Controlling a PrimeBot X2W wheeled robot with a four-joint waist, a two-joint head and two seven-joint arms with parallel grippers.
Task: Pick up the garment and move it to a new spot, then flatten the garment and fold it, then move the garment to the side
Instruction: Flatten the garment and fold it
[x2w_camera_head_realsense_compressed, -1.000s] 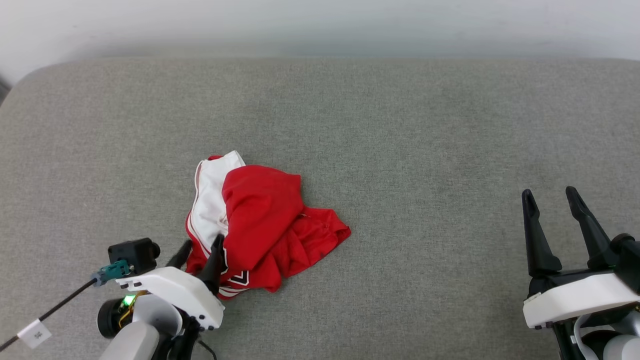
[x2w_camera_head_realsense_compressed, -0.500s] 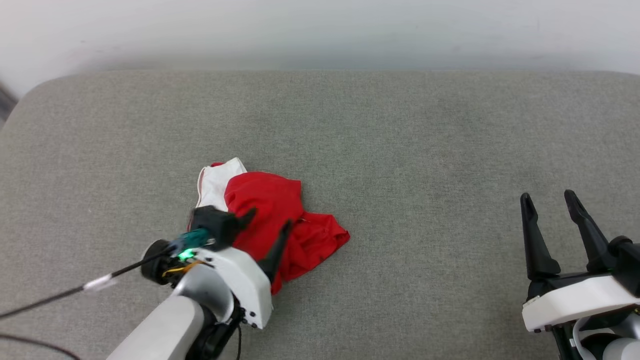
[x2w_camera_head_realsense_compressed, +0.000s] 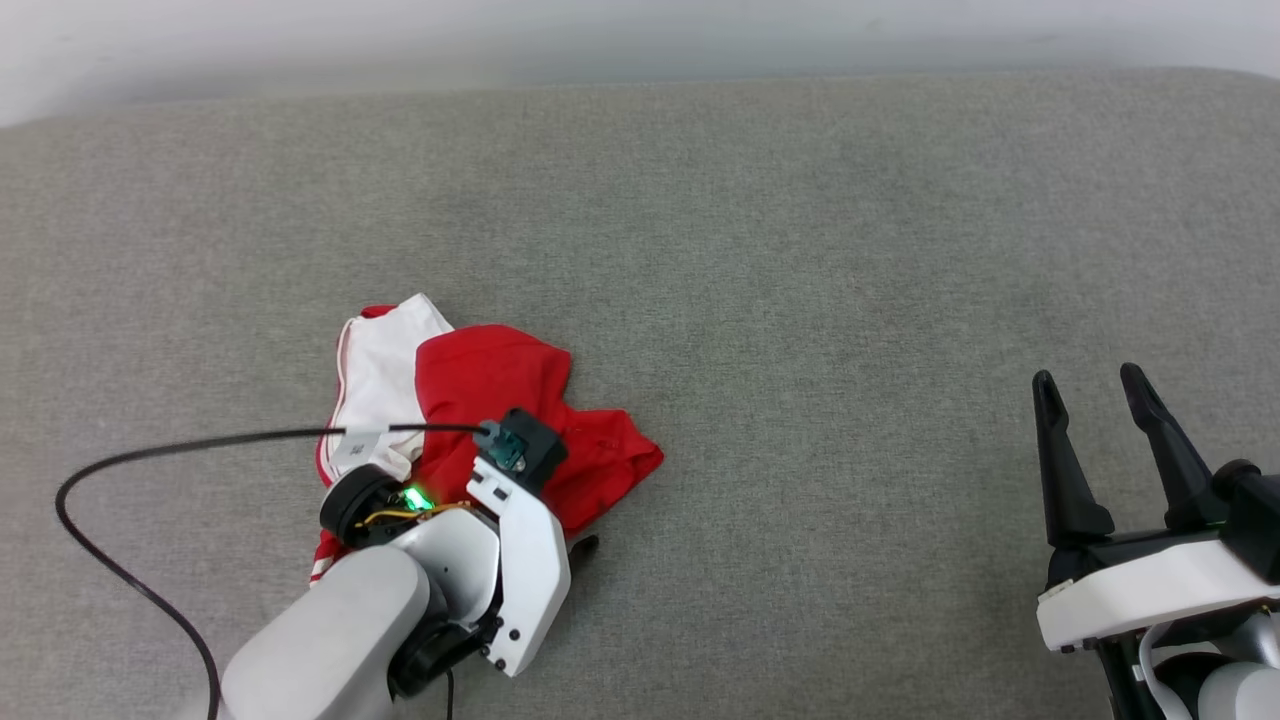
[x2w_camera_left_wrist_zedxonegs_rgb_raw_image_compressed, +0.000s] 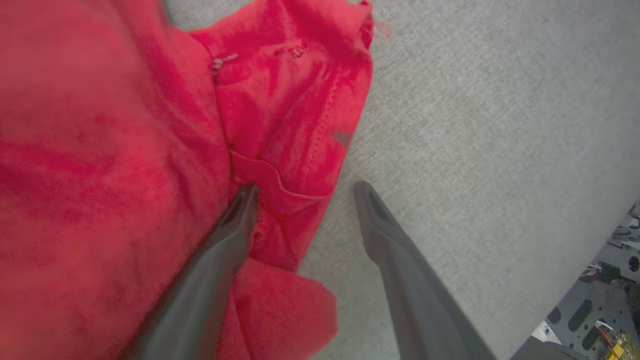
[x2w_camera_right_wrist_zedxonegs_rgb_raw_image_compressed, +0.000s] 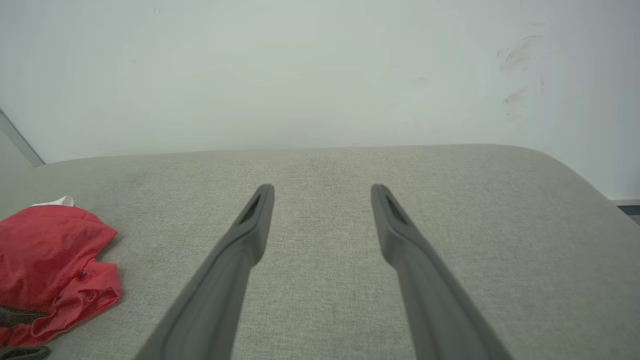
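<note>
Left gripper (x2w_camera_left_wrist_zedxonegs_rgb_raw_image_compressed: 306, 186) (jaws spread) straddles the stitched hem of crumpled red garment (x2w_camera_left_wrist_zedxonegs_rgb_raw_image_compressed: 100, 150).

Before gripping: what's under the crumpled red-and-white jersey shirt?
Grey fabric cushion shows all around the red-and-white jersey shirt; the open left gripper straddles its red edge. Anything beneath the heap is covered.

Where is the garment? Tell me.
In the head view the garment lies crumpled left of centre on the grey surface, with the open left gripper at its near edge, apart from the right gripper.
</note>
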